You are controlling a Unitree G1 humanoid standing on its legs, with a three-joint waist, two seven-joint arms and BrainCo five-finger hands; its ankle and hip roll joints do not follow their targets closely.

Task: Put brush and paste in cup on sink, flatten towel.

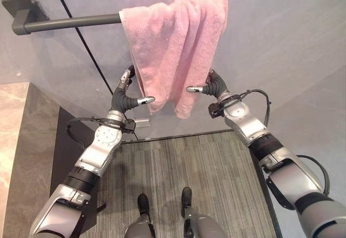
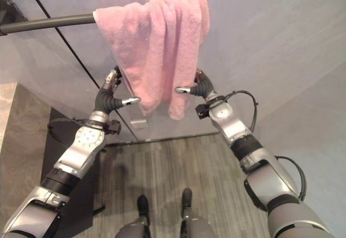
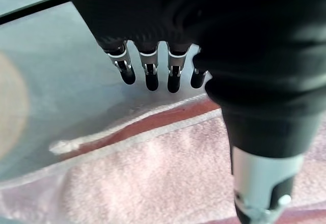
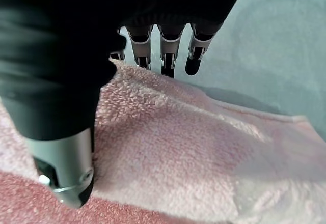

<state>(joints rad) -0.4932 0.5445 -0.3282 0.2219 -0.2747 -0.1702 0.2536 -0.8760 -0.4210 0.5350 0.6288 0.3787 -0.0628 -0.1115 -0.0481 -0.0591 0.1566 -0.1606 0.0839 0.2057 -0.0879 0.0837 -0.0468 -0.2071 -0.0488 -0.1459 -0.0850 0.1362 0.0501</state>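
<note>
A pink towel (image 1: 170,43) hangs bunched and uneven over a dark grey rail (image 1: 70,22) on the wall, piled higher at its right end. My left hand (image 1: 123,100) is raised at the towel's lower left edge, its fingers (image 3: 147,74) straight toward the wall and its thumb (image 3: 260,183) stretched across the front of the cloth. At the lower right edge is my right hand (image 1: 215,89), whose fingertips (image 4: 168,56) reach the towel's (image 4: 178,147) border while the thumb (image 4: 63,168) lies over the pile. Both hands are open with the cloth between thumb and fingers.
The wall is smooth grey-blue, with a dark slanted seam (image 1: 86,48) running behind my left hand. A stone counter (image 1: 11,140) fills the left side, with a dark panel beside it. A small pale fitting (image 1: 141,122) sits low on the wall, above the striped floor (image 1: 216,184).
</note>
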